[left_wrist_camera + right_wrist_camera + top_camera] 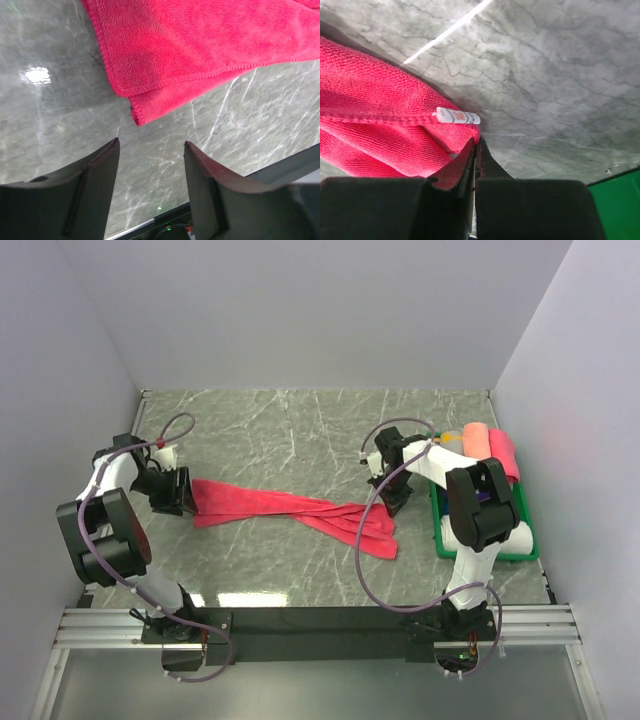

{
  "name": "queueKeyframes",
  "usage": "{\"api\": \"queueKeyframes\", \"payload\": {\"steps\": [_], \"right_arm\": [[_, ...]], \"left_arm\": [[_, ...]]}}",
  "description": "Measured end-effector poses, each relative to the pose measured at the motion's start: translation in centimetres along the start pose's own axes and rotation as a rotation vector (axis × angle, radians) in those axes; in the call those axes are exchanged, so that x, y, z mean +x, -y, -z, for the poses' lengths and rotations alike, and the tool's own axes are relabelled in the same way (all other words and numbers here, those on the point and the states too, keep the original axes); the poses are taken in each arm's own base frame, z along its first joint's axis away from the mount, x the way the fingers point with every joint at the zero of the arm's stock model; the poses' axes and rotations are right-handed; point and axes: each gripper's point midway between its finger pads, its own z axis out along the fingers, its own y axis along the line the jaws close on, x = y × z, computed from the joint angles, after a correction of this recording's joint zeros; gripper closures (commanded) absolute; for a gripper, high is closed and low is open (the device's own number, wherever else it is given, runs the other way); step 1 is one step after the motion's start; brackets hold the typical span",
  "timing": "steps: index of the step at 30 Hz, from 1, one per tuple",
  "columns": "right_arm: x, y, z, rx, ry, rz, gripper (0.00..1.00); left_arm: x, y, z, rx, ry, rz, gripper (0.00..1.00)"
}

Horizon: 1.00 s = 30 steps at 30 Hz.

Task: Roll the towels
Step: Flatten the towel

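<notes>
In the top view we see the bright crimson-red terry towel (290,512) lying on the grey marble-patterned table (300,425) as a long, bunched strip. It runs from the middle left of the frame towards the centre right, where its end dips lower and spreads a little. The left gripper (186,496) sits at the strip's left end. Its wrist camera shows the two dark fingers (95,192) spread apart, with bare marble between them. The towel's doubled corner, one layer over another with a stitched hem, lies just beyond the tips in the upper half of that frame, and we see no cloth between the jaws. The right gripper (398,502) stands at the upper right corner of the towel's other end. In its wrist view the jaws are pressed together, and the tips meet right at the towel's edge, just below a small white sewn-in label (457,116). A bit of cloth is caught between them. At the right of the top view stands a green plastic bin (490,556), partly hidden by the right arm. A salmon rolled towel (474,440) and a pink-red rolled towel (504,453) lie side by side at its far end.
</notes>
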Motion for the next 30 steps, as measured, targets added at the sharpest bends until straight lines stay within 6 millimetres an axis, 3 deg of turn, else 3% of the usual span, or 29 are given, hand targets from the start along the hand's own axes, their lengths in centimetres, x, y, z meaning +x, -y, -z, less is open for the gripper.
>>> {"api": "queueKeyframes", "payload": {"steps": [6,12,23,26,30], "right_arm": [[0.0,-0.1,0.0,0.0,-0.001,0.003,1.0],[0.1,-0.1,0.1,-0.002,-0.005,0.003,1.0],[0.2,-0.2,0.3,-0.003,-0.009,0.002,1.0],[0.2,-0.2,0.4,-0.003,-0.008,0.003,1.0],[0.2,-0.2,0.4,-0.003,-0.008,0.003,1.0]], "left_arm": [[0.1,-0.8,-1.8,-0.001,-0.023,0.08,0.56],[-0.2,-2.0,-3.7,-0.013,-0.038,0.142,0.59],[-0.4,-2.3,-5.2,0.006,-0.047,0.2,0.71],[-0.5,-2.2,-5.3,0.013,-0.041,0.203,0.75],[-0.8,-2.2,-5.4,0.014,-0.033,0.207,0.91]]}}
